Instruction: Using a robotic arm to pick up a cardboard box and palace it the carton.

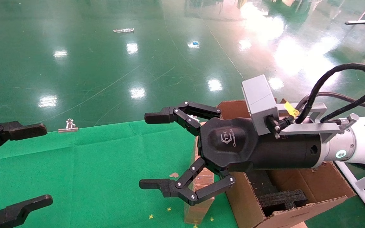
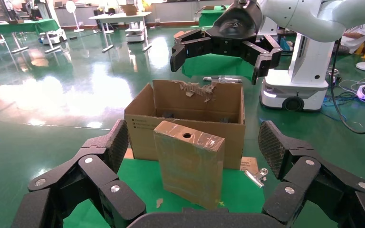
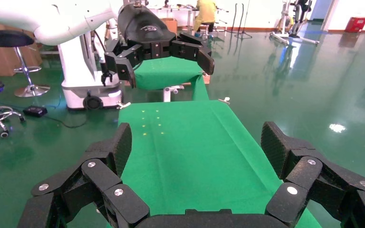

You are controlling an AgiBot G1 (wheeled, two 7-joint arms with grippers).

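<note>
Where legible, "TEK" on robotic arm [image 1: 265, 142]

Right robotic arm [image 1: 356, 142] enters from the right edge of the head view, white forearm, black wrist lying roughly level, grey camera block and looped black cable on top. Right gripper [image 1: 152, 150] sits mid-frame, pointing left, fingers spread wide, nothing between them. Left gripper [image 1: 33, 164] shows at the lower left edge, only its black fingers in frame, pointing right, also spread wide and empty. The two grippers face each other, well apart.
</note>
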